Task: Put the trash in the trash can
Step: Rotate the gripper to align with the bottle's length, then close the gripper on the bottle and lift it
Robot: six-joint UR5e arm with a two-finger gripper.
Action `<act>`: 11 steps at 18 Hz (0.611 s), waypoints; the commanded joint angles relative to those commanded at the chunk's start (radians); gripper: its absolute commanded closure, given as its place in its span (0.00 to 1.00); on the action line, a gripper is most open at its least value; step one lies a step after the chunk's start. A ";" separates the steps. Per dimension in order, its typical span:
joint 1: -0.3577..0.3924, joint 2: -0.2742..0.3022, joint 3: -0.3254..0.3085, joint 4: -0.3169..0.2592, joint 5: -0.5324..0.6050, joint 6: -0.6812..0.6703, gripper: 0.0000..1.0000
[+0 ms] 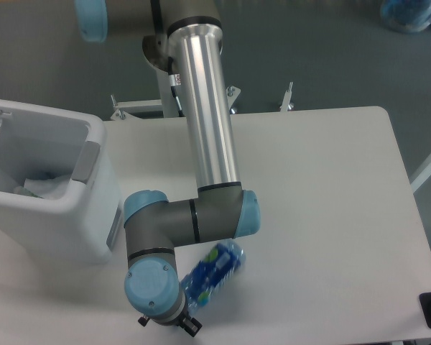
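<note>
A crumpled white plastic wrapper [43,187] already lies inside the boxy white plastic trash can [93,215] at nine o'clock. The clear blue-labelled plastic bottle [214,271], blurred, lies at six o'clock beside the gripper [174,323], whose jaws are hidden. Binning it remains.

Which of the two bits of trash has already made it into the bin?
The crumpled white wrapper: it lies inside the white trash can. The clear bottle with the blue label is outside it, on its side by the arm's wrist.
</note>
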State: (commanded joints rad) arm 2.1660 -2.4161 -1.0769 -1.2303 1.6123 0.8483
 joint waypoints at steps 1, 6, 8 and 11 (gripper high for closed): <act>0.000 0.009 0.000 0.000 -0.014 -0.002 0.63; 0.014 0.055 -0.003 0.003 -0.063 -0.002 0.66; 0.037 0.089 -0.005 0.003 -0.087 -0.002 0.66; 0.083 0.149 -0.005 0.014 -0.199 -0.003 0.66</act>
State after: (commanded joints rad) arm 2.2486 -2.2674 -1.0815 -1.2165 1.4132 0.8452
